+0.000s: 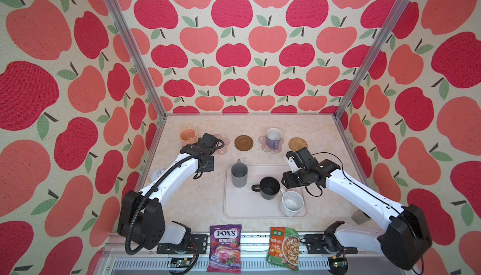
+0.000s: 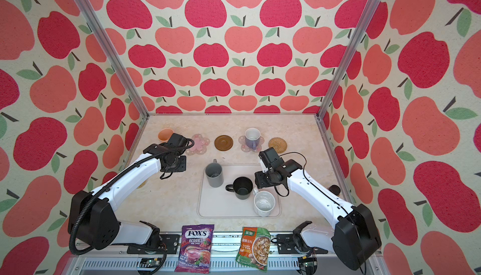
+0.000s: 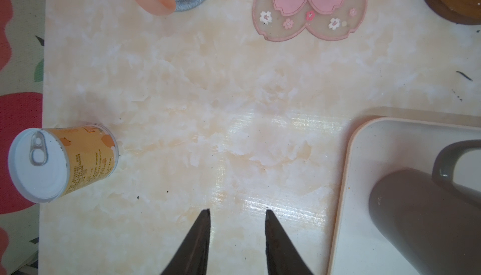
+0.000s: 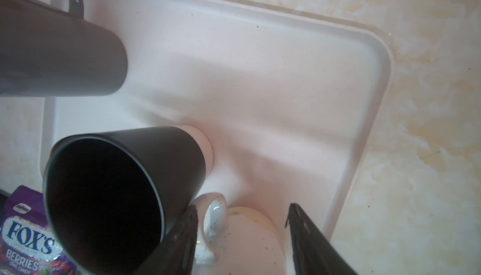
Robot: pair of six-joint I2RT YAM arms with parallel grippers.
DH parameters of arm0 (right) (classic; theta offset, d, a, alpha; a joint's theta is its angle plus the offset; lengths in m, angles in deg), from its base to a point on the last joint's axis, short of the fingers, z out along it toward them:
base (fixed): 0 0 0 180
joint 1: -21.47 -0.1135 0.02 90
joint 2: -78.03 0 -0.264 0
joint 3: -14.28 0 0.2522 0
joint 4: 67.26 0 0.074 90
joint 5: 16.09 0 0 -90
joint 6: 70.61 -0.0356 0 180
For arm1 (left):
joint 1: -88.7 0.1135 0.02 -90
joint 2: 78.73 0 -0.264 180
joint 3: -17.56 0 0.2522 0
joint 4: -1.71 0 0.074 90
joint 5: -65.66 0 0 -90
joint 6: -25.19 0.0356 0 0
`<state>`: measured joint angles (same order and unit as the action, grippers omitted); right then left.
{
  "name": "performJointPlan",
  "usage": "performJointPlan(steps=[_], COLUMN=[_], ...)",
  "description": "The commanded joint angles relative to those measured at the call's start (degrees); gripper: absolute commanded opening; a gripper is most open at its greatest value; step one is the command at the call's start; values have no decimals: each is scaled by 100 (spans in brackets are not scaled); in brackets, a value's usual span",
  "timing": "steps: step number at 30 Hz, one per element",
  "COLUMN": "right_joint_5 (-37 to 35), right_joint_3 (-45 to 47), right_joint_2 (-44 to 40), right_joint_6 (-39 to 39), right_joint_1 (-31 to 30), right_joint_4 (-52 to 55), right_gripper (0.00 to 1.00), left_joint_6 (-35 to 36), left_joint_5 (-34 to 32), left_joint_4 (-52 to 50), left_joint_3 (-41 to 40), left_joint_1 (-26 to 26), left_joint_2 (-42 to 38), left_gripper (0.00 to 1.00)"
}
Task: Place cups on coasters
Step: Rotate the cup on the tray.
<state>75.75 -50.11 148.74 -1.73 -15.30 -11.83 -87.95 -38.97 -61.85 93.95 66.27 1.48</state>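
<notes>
Now | right gripper (image 4: 243,207): jaws spread, empty, hovering over speckled white ceramic mug (image 4: 247,237) on pale rectangular tray (image 4: 286,91), seemingly lined up for its handle side | left gripper (image 3: 237,210): parted, empty, above marble-patterned tabletop (image 3: 182,104), clear of tray.

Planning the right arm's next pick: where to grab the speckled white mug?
Pinch the speckled white mug rim from above, probably on its side away from the black mug: it stands upright, mouth open, and its handle crowds that mug.
</notes>
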Motion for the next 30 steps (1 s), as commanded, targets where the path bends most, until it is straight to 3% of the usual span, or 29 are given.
performJointPlan(steps=[1, 17, 30], right_joint_5=[151, 499, 235], right_joint_3=[19, 45, -426], right_joint_2=[-85, -210, 483], right_joint_6=[136, 492, 843], right_joint_1=[-74, -192, -300], right_joint_4=[191, 494, 1011], right_gripper=[59, 59, 58], left_joint_6=[-103, -103, -119], left_joint_5=[-75, -34, -77], left_joint_4=[27, 58, -21], left_joint_3=[-100, -72, -73], left_joint_1=[-41, -45, -50], left_joint_2=[-155, 43, -64], left_gripper=[37, 38, 37])
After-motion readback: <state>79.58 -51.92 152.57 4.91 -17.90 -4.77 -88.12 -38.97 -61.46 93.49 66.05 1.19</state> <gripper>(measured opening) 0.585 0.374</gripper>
